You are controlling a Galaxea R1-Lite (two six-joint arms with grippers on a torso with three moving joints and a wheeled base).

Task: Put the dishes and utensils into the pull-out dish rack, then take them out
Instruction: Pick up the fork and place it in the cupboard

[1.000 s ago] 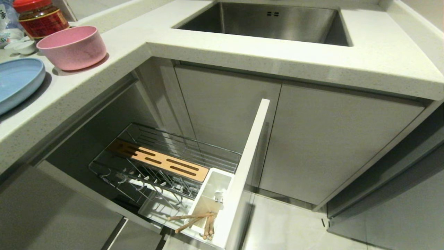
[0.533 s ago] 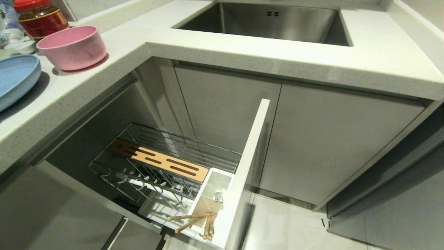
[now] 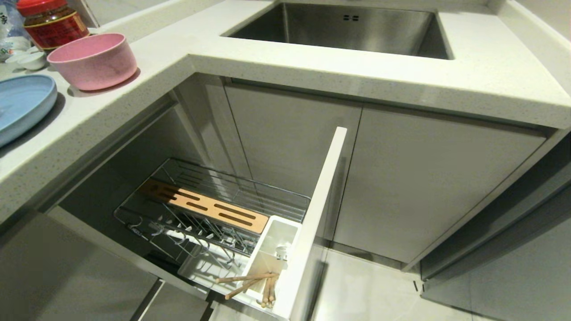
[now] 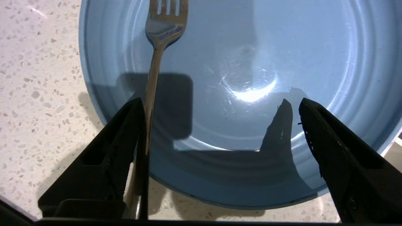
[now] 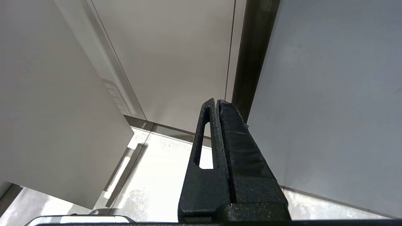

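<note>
Head view: I see the rack (image 3: 209,214) pulled out, chopsticks (image 3: 250,285) in its white bin (image 3: 274,249); bowl (image 3: 93,60) and plate (image 3: 22,104) on the counter (image 3: 312,67).
Left wrist: left gripper (image 4: 220,110) spread wide over the plate (image 4: 251,62), fork (image 4: 157,56) beside one finger.
Right wrist: right gripper (image 5: 218,102) closed, empty, beside cabinet doors.

Overhead light is glaring off the centre of the blue plate (image 4: 251,62), and the left claw (image 4: 220,131) is casting hard dark shadows across its near half. Around the pull-out dish rack (image 3: 214,209) the cabinet hollow is lying dim, straight edges bowing outward.
</note>
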